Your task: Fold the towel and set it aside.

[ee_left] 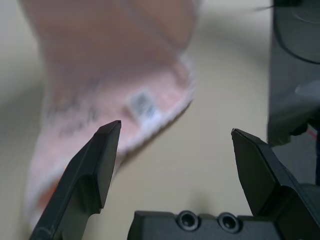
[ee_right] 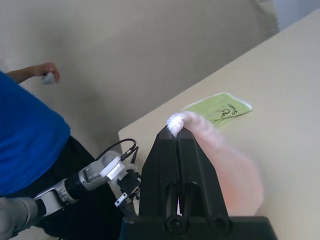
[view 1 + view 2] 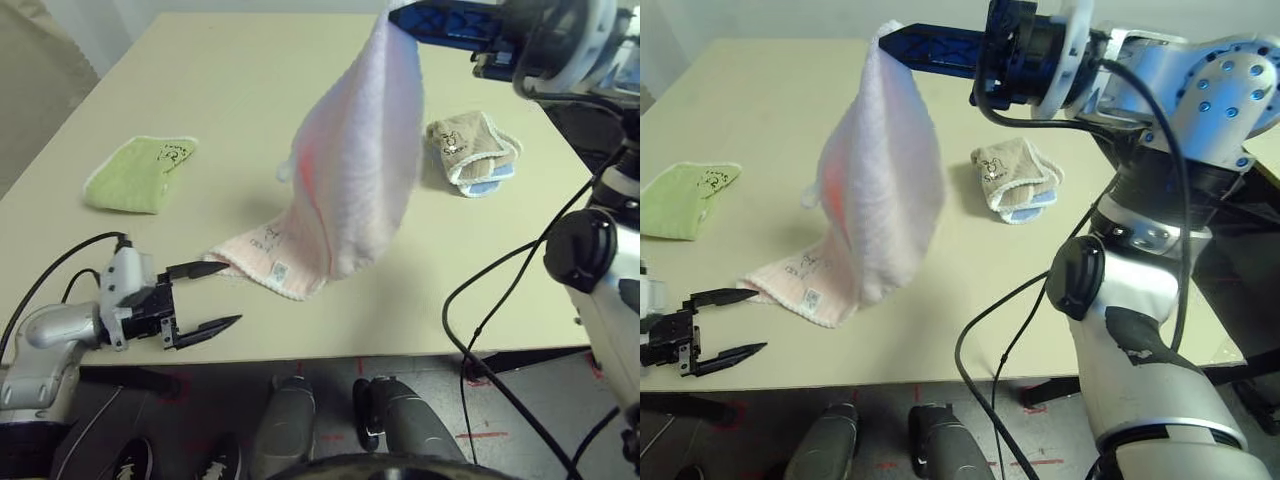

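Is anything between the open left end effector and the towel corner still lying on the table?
Nothing visible. The left end effector is open just beside the towel, whose tagged corner rests on bare table. The right end effector holds the towel's top corner aloft.

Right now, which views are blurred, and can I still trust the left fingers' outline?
Left eye view: the lifted towel is smeared, while the table is sharp. Left wrist view: the towel and its white tag are out of focus, but the left gripper's fingers are crisp. Right wrist view: the hanging cloth is soft.
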You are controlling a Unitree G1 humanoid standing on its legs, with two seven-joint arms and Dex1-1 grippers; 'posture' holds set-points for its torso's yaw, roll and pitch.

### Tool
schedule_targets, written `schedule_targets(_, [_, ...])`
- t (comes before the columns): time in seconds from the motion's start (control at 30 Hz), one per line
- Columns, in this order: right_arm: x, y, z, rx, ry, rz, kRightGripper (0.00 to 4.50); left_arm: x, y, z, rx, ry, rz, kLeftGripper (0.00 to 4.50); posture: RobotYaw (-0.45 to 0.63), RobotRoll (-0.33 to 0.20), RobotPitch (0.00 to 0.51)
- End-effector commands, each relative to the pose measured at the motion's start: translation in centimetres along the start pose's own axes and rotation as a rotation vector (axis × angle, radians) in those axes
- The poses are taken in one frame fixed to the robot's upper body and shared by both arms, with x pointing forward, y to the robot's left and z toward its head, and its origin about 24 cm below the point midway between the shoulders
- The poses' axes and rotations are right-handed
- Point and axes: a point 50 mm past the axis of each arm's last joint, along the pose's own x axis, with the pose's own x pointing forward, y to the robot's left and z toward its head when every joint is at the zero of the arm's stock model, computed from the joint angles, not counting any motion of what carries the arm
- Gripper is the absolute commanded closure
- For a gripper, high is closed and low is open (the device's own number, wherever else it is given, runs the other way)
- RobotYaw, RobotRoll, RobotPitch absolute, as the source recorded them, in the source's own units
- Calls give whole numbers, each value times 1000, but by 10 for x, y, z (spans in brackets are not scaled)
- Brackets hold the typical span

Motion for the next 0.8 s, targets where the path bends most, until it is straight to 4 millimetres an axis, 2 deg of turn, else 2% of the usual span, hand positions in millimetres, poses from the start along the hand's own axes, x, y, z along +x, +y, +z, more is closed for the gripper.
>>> schedule_targets(0.03, [4,30,59,-22,-331,205,4482,-6,11,5,0,-10,49,0,153,0,121])
schedule_targets(0.13, [-2,33,98,14,-579,145,4482,-13,14,0,-7,18,68,0,158,0,119])
schedule_targets(0.23, [-12,33,116,57,-681,120,4482,-17,12,-4,-15,24,81,0,163,0,120])
schedule_targets(0.33, [-14,36,110,47,-595,130,4482,-19,10,-6,-25,20,100,0,167,0,124])
schedule_targets(0.47, [-9,44,98,57,-511,230,4482,-19,6,-8,-31,19,105,0,166,0,126])
schedule_targets(0.8, [1,63,82,116,-450,481,4482,-15,12,-6,-18,16,91,0,160,0,129])
